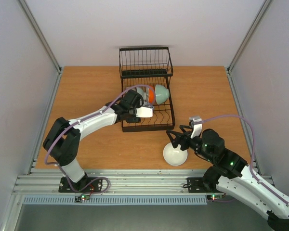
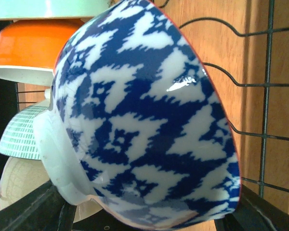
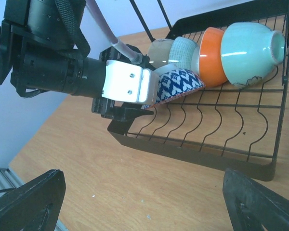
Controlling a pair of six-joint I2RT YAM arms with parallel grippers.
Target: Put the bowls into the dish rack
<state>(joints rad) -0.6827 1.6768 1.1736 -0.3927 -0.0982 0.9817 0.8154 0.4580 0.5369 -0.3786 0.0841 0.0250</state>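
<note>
The blue-patterned bowl is held on its edge by the left gripper, with the jaws set across it from rim to foot. It is kept over the left part of the dish rack, just beside the orange bowl and the mint-green bowl. The right gripper is spread wide and nothing is held in it. A white bowl is seen on the table, just near of it.

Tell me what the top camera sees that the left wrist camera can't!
Only the top camera shows the white bowl sitting on the table. Only the left wrist camera shows the blue pattern on the held bowl and a green-striped bowl. Both show the orange bowl, the mint bowl and the rack.
</note>
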